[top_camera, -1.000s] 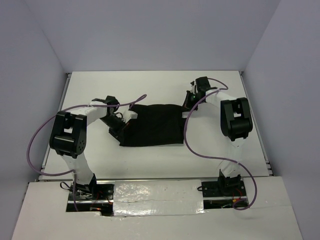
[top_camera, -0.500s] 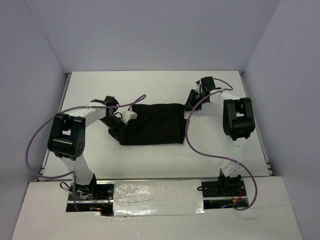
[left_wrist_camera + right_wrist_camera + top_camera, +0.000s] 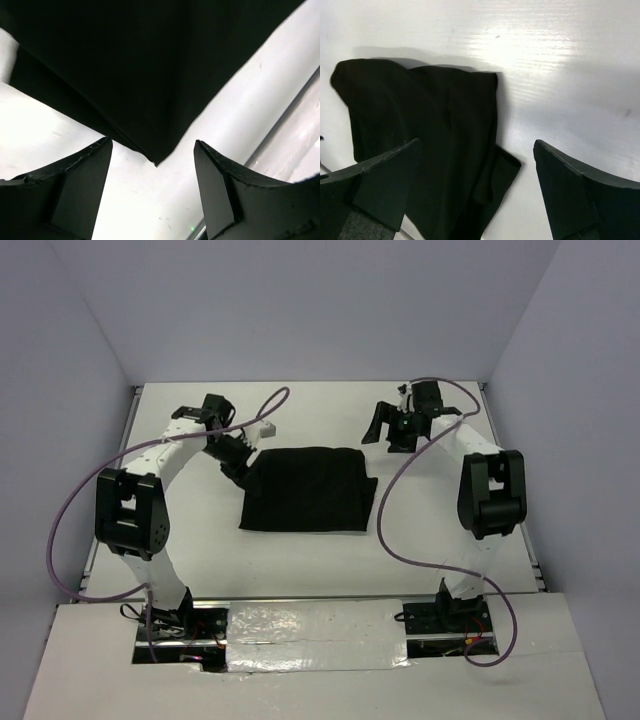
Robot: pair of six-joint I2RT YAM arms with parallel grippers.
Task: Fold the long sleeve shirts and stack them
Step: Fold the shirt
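The left gripper (image 3: 233, 448) is seen with its fingers (image 3: 85, 180) spread apart and nothing clasped. A corner of the black shirt (image 3: 310, 490) is pointed toward the gap between them. The shirt is laid folded on the white table (image 3: 300, 410), between the two grippers. The right gripper (image 3: 386, 426) is held wide open and empty, and the shirt's end is seen ahead of its fingers (image 3: 380, 185).
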